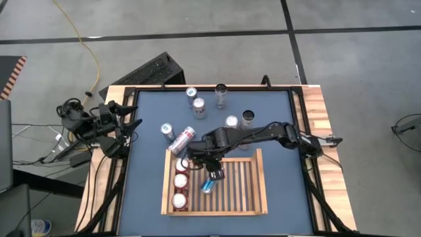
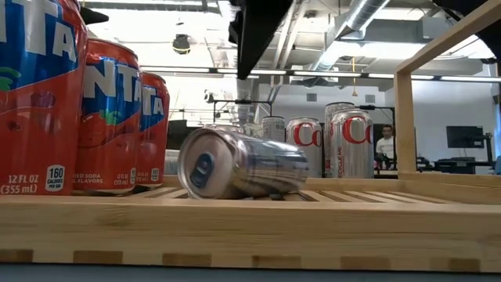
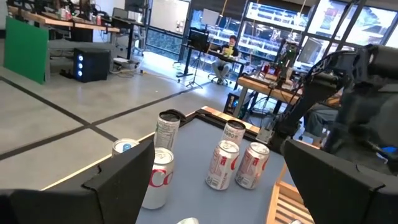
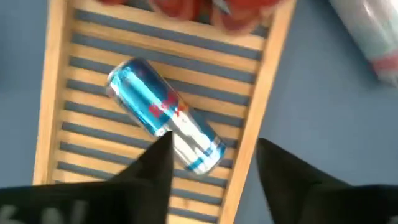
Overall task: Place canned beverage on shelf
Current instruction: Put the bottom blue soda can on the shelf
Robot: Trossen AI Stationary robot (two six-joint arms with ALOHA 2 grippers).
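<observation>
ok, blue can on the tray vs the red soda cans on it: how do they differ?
Pose: the blue can lies on its side across the slats, while the red soda cans stand upright.
Colour: the blue can is blue and silver, the red soda cans red with white lettering on blue.
Shape: the blue can looks slimmer than the red soda cans.
Place: the blue can lies alone mid-tray; the red soda cans stand in a row along one rim.
Shared: both are on the wooden tray.

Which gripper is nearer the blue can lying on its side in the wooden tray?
The right gripper is nearer: it hangs just above the blue can lying in the tray, fingers apart, not gripping. The left gripper waits open at the table's left edge.
</observation>
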